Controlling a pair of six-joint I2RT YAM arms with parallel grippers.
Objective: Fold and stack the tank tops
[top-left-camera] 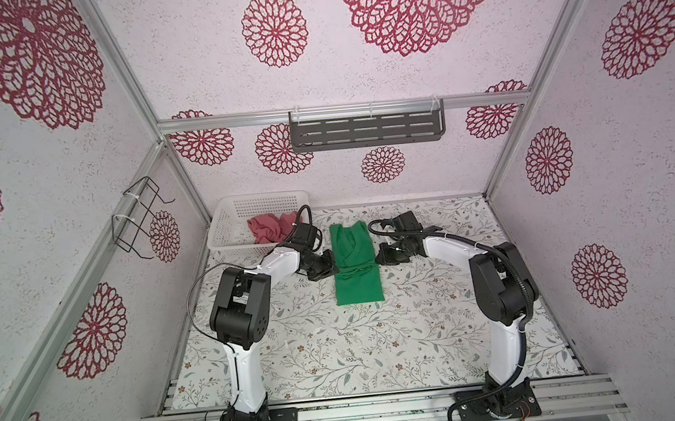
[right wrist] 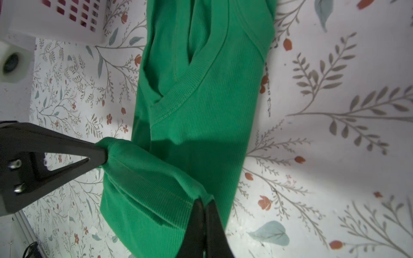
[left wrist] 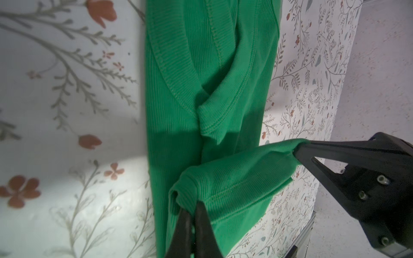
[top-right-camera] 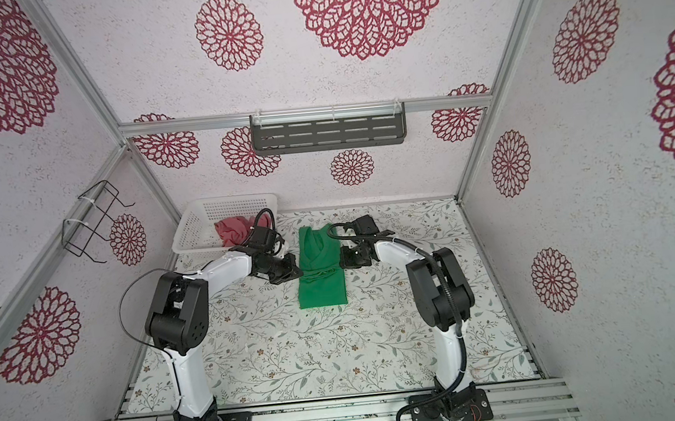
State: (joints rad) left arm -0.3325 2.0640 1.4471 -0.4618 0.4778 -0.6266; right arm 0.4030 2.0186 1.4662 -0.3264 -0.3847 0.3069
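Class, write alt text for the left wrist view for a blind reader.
The left gripper and the right gripper, both shut, each pinch a corner at the raised end of a green tank top. The rest lies folded lengthwise on a floral table cover.

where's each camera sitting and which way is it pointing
Top views: high over the near edge, looking down onto the floral table; left arm and right arm show, green tank top between them, white basket back left.
Left wrist: on the left arm, facing along the left end effector across the green tank top; right end effector shows too.
Right wrist: on the right arm, facing along the right end effector; left end effector and white basket corner show.
Shared: both wrist views show both end effectors shut on one raised fold.
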